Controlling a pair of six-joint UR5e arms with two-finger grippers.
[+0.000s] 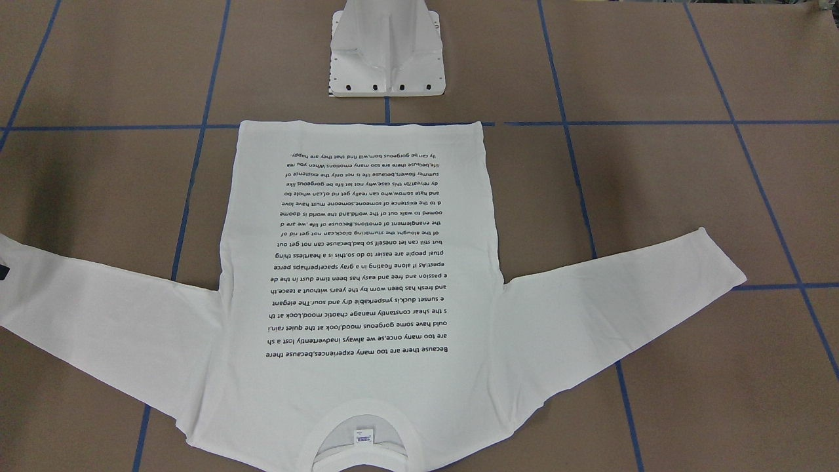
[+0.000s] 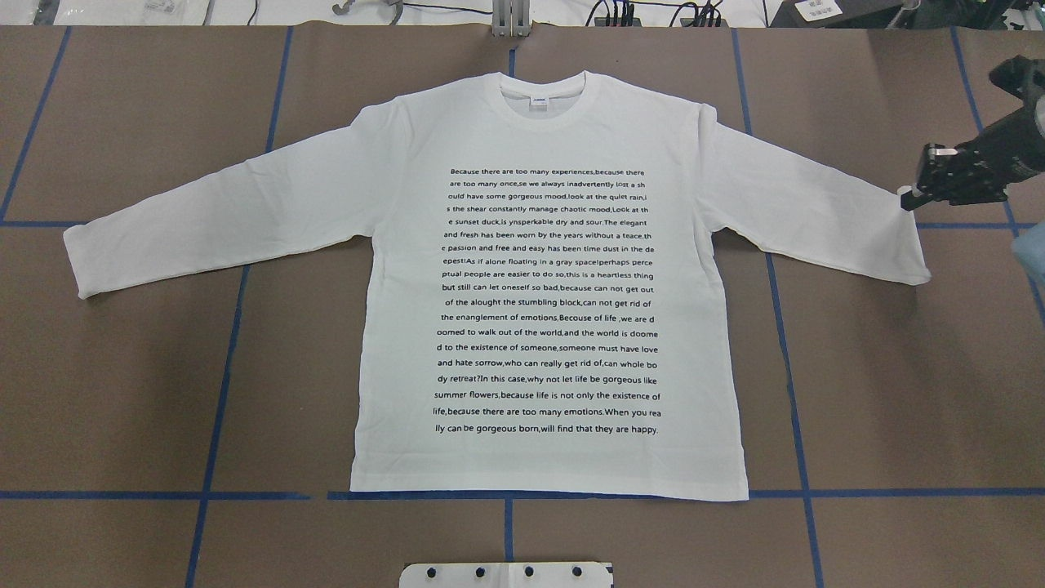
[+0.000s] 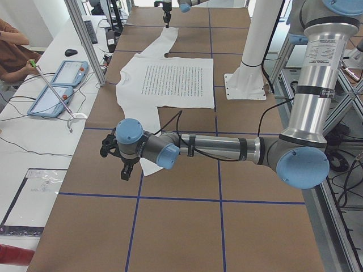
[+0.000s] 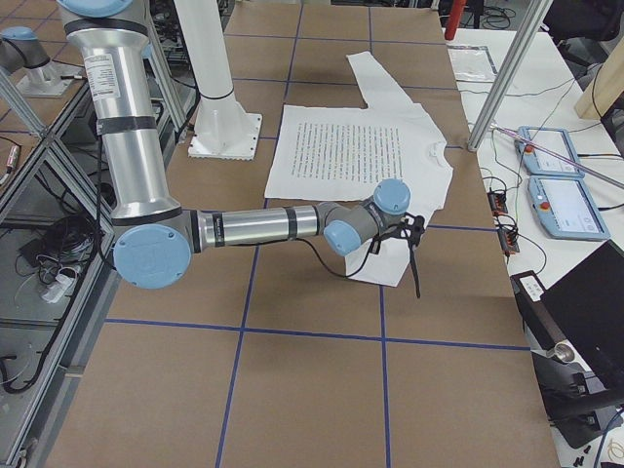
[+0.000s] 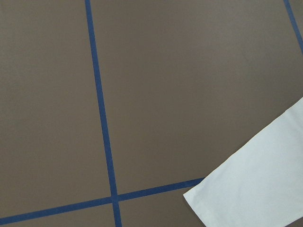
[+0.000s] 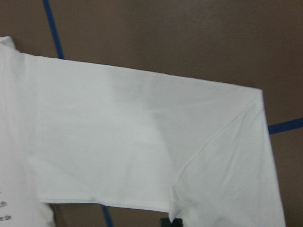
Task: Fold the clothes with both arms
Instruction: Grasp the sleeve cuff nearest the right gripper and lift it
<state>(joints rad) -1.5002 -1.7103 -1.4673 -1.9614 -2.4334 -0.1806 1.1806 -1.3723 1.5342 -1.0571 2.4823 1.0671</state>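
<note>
The white long-sleeved T-shirt (image 2: pixel 547 327) lies flat on the brown table, black text side up, collar away from the robot, both sleeves spread out. My right gripper (image 2: pixel 906 196) sits at the far edge of the right sleeve (image 6: pixel 142 142) near the cuff. It is shut on the cloth, which puckers at the black fingertip (image 6: pixel 170 221). My left gripper (image 3: pixel 126 170) hovers well above the table beside the left cuff (image 5: pixel 255 189), just off the sleeve. It shows only in the exterior left view, and it is open.
The white pedestal (image 1: pixel 387 52) stands just behind the shirt's hem. Blue tape lines cross the brown table (image 2: pixel 163 392). Tablets (image 3: pixel 57 85) and a seated person (image 3: pixel 11 51) are beyond the table's far edge.
</note>
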